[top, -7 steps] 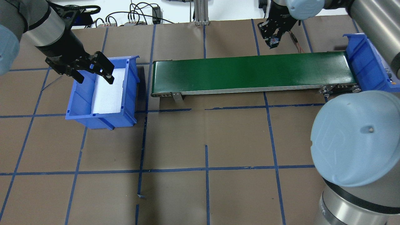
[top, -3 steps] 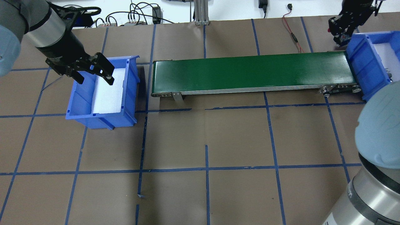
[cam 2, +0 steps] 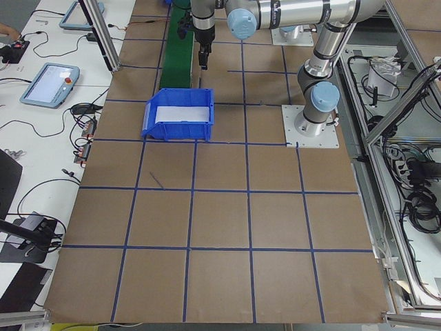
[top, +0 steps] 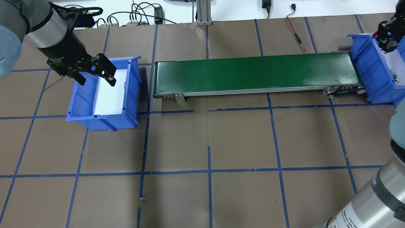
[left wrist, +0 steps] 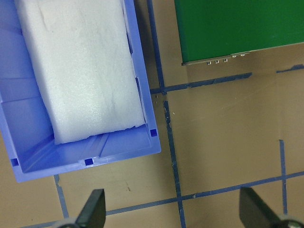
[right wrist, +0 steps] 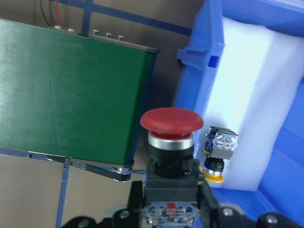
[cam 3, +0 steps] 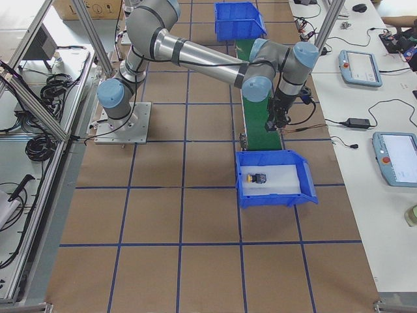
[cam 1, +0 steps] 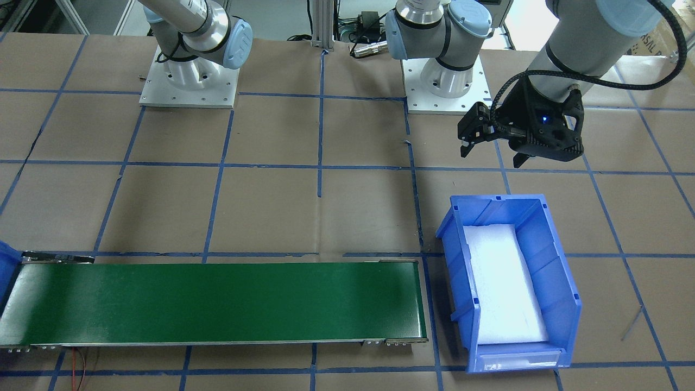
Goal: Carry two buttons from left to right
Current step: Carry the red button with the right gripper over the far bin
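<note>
My right gripper (right wrist: 171, 202) is shut on the red button (right wrist: 171, 124), cap pointing toward the top of its wrist view, over the gap between the green conveyor (right wrist: 71, 90) and the right blue bin (right wrist: 197, 76). In the overhead view this gripper (top: 386, 39) is at the bin's (top: 364, 66) far end. The yellow button (right wrist: 217, 153) lies on the white foam inside that bin; it also shows in the exterior right view (cam 3: 257, 177). My left gripper (top: 95, 71) is open and empty above the left blue bin (top: 102, 121), which holds only white foam.
The green conveyor (top: 253, 71) runs between the two bins across the brown table with its blue tape grid. Cables lie along the far table edge (top: 139, 15). The left bin also shows in the left wrist view (left wrist: 85, 161).
My right gripper has carried the red button to the right, from behind the conveyor to the far end of the right bin. The left arm has barely moved.
</note>
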`<state>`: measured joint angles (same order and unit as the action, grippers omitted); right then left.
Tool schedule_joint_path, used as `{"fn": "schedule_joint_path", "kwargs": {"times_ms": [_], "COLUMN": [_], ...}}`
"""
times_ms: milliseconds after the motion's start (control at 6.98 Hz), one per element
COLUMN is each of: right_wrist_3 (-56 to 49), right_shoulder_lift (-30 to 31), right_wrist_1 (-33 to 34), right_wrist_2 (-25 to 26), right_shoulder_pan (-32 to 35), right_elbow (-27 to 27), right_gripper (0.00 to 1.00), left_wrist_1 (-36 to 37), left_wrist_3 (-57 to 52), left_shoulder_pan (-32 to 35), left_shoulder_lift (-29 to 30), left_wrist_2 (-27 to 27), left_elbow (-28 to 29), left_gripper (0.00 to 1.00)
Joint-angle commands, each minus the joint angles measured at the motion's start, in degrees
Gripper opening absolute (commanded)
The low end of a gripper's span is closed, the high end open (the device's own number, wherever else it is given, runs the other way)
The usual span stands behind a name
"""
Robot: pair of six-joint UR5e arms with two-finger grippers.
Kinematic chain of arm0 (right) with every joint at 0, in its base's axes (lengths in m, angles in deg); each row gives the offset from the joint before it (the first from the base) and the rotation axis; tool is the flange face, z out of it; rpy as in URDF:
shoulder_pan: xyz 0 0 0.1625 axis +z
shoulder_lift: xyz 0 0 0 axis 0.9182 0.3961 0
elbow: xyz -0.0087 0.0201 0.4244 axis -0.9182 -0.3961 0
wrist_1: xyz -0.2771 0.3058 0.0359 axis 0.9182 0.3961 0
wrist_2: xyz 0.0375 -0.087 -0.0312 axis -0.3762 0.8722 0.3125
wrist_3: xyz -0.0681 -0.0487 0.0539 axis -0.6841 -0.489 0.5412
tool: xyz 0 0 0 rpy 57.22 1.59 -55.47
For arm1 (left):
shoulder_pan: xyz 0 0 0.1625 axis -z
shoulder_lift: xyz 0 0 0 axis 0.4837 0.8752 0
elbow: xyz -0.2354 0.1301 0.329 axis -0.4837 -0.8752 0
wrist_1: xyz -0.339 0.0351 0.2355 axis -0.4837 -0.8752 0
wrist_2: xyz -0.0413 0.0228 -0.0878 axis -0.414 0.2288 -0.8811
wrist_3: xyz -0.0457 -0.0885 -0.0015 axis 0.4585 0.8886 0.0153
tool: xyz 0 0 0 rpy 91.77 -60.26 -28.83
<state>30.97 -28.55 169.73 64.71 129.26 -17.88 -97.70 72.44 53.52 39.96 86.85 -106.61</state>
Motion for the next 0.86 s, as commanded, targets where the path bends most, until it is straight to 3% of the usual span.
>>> {"fn": "schedule_joint_path", "kwargs": {"times_ms": [0,717], "right_wrist_3": [-0.8,-1.5], "right_shoulder_lift": [-0.2,-7.2], "right_wrist_1": [0.2,4.1], "right_wrist_2": [0.0,-2.8], "right_shoulder_pan": [-2.7,-4.9], "right_elbow": [-0.8,-6.1], "right_gripper": [0.16,0.15], "left_wrist_1": [0.0,0.0], "left_wrist_3": [-0.1,0.1], "left_shoulder_pan": [0.0,0.1], "left_shoulder_lift": [0.0,0.0], "left_wrist_2": [0.0,0.0], "left_elbow": [0.0,0.0], "left_gripper": [1.00,1.00]}}
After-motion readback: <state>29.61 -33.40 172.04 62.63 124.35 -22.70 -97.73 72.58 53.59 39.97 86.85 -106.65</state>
